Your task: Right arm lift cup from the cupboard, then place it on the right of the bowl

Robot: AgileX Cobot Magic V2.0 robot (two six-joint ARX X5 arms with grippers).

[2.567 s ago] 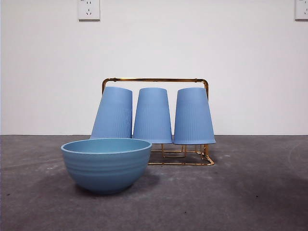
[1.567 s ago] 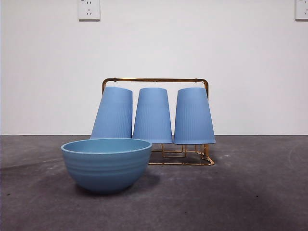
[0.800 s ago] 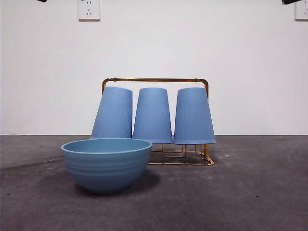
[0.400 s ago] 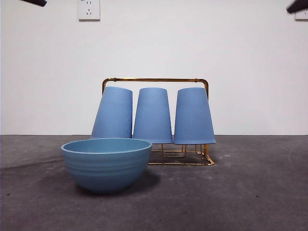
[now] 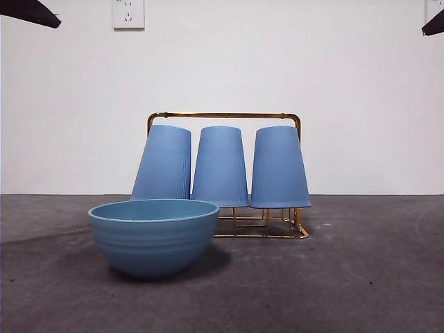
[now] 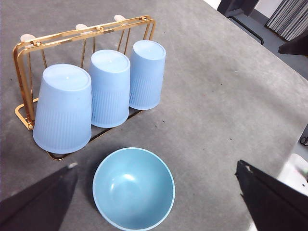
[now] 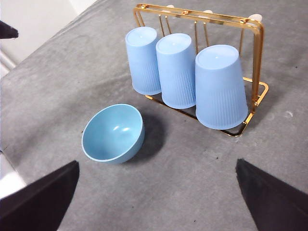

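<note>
Blue ribbed cups, three alike, sit upside down on the pegs of the gold wire cupboard (image 5: 223,116), with the bowl (image 5: 153,236) standing on the grey desk (image 5: 361,277) in front of the rack's left end in the front view; nothing has been lifted, so the step in hand is the approach. The right hand (image 7: 154,202) hovers high above the scene with its jaws spread wide and holding nothing, its wrist view looking down on rack and bowl together; the left hand (image 6: 159,202) is likewise released and empty, and need only wait.

The cup (image 5: 279,167) at the rack's right end in the front view looks the natural choice; it is the one nearest the right wrist camera (image 7: 221,86) and farthest from the bowl, with open desk beside it. To do this well, I would bring the open jaws down either side of that cup around mid-height, keeping clear of the gold frame and the middle cup (image 5: 220,166), which stands just beside it; the walls taper, so the grip should close firmly to avoid slipping. The lift probably needs to go up along the peg until the rim is free, before swinging out; dragging sideways early could tip the light rack.
</note>
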